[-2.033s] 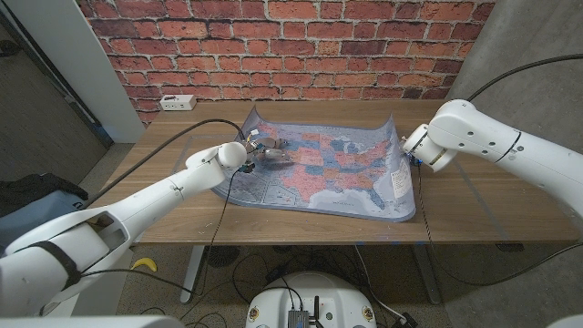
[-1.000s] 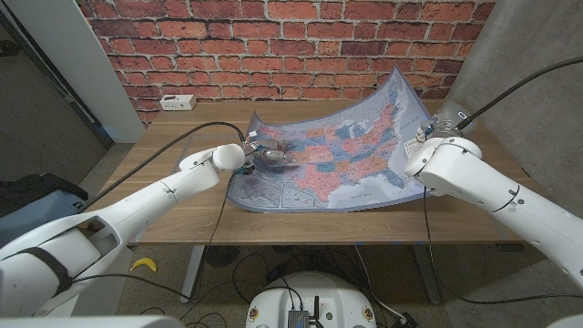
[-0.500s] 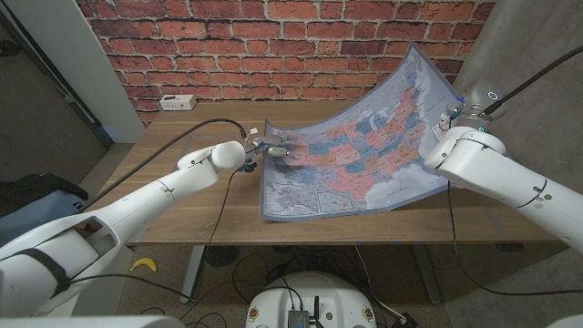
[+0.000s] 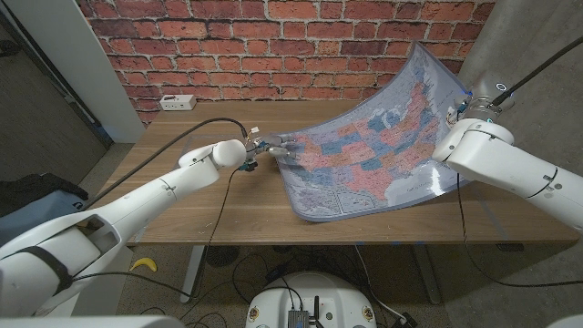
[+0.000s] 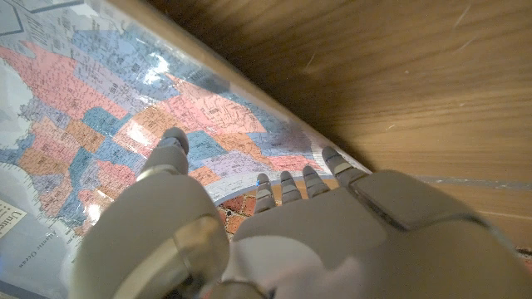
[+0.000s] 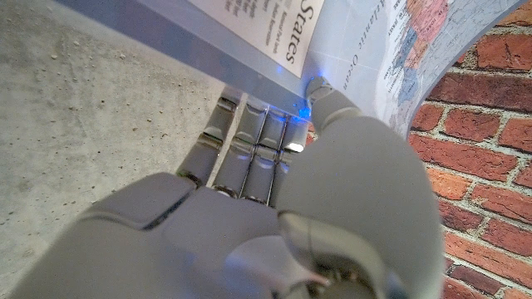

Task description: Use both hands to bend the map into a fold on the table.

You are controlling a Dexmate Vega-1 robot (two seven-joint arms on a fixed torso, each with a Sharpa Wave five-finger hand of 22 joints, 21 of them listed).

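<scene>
A large glossy map of the United States (image 4: pixel 373 150) curves up from the wooden table (image 4: pixel 182 214), its right side lifted high in front of the brick wall. My left hand (image 4: pixel 273 144) is open at the map's left edge, thumb on the printed face and fingers over it, as the left wrist view shows on the map (image 5: pixel 100 124) with my left hand (image 5: pixel 274 224). My right hand (image 4: pixel 458 109) grips the map's raised right edge; in the right wrist view my right hand (image 6: pixel 274 174) pinches the map's edge (image 6: pixel 274 41).
A small white box lies at the table's far left corner. A brick wall (image 4: pixel 273 46) stands behind the table, a grey concrete wall (image 4: pixel 528 46) to the right. Cables (image 4: pixel 173 146) run across the left side of the table.
My right hand has lifted the map's right edge from the table high up and to the right. The map has slid right, and my left hand has stayed nearly in place.
</scene>
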